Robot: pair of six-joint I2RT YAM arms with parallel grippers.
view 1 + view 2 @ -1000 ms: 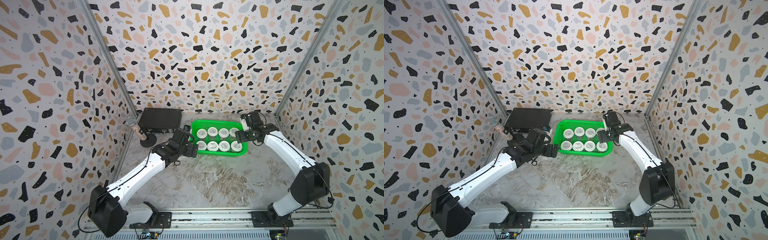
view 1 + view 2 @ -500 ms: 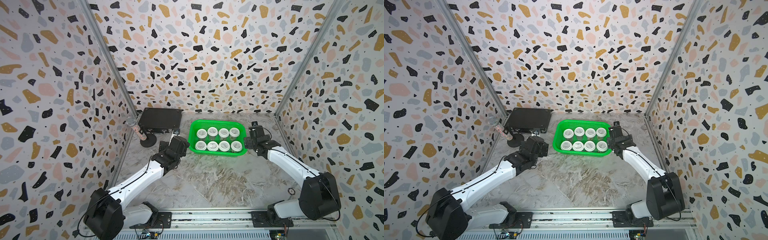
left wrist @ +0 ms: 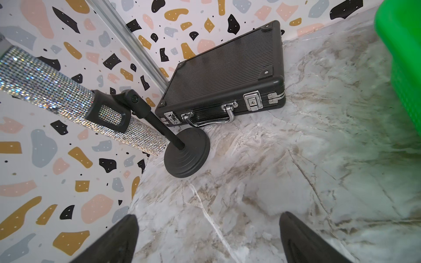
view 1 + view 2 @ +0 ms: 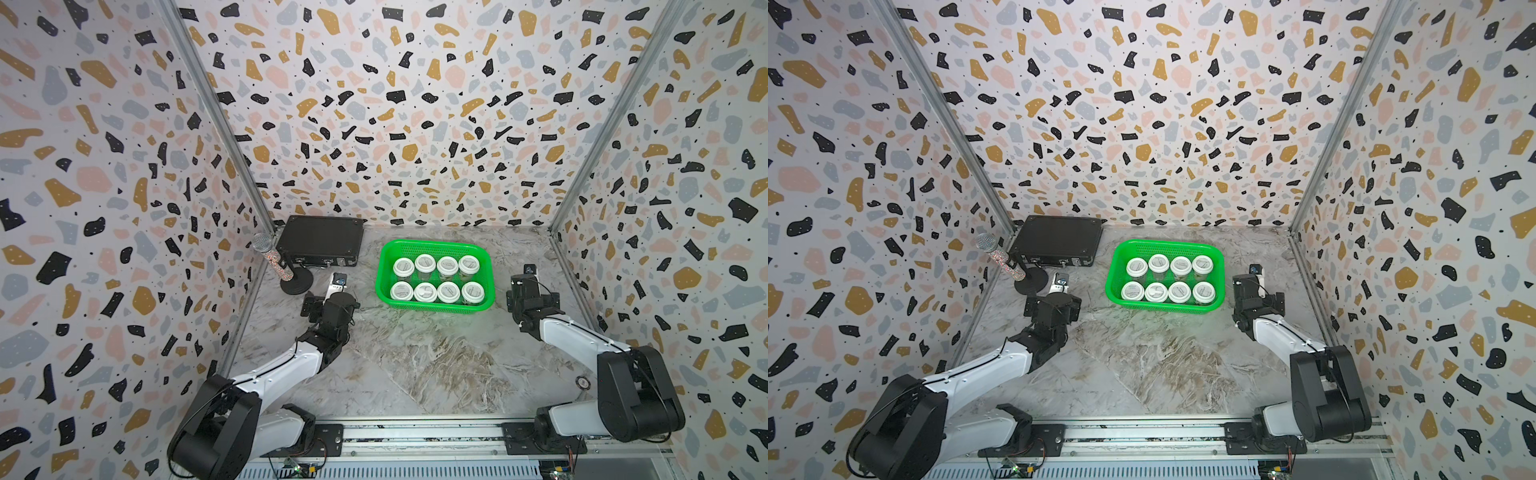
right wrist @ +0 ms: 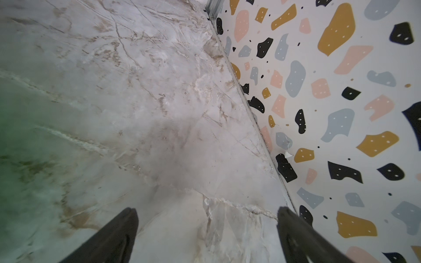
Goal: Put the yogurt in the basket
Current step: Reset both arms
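Green basket sits at 12 o'clock on the desk. All eight yogurt cups stand inside it in two rows. The left hand is at the basket's 9 o'clock and the right hand at its 3 o'clock. Both hands are spread apart and hold nothing.

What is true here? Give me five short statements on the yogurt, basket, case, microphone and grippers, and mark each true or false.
1. All eight yogurt cups stand in the basket. True.
2. The left gripper grips a cup. False: its jaws stand open, empty.
3. The black case lies apart from the basket. True.
4. The microphone lies inside the basket. False: it rests tilted in its stand.
5. The right gripper is open, holding nothing. True.
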